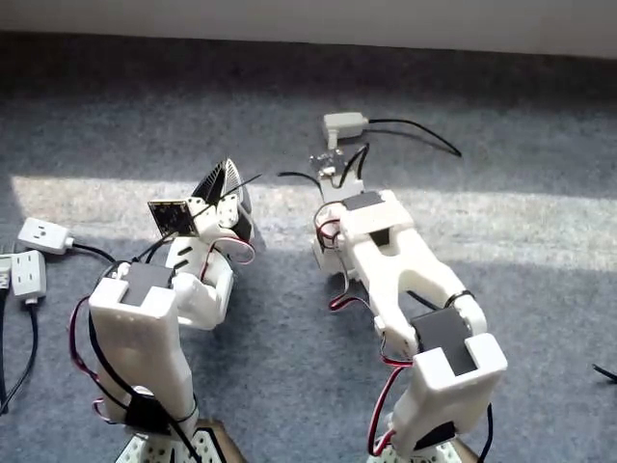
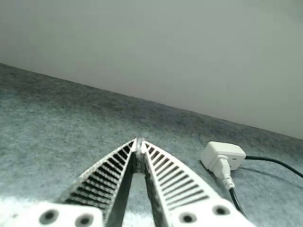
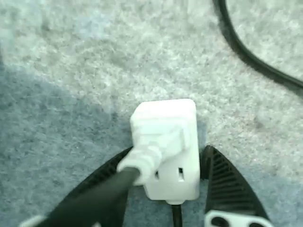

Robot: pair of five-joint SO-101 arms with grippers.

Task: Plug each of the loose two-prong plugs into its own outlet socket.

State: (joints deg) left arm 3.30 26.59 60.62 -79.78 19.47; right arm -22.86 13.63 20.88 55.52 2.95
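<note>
one socket, a plug already seated in it, lay on the carpet between the tips of the open right claw, its long axis along that claw's reach, while the closed, empty left claw hung farther off.

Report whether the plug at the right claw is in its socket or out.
In. The white plug sits flush on the outlet block, no prongs showing, beside a free socket.
</note>
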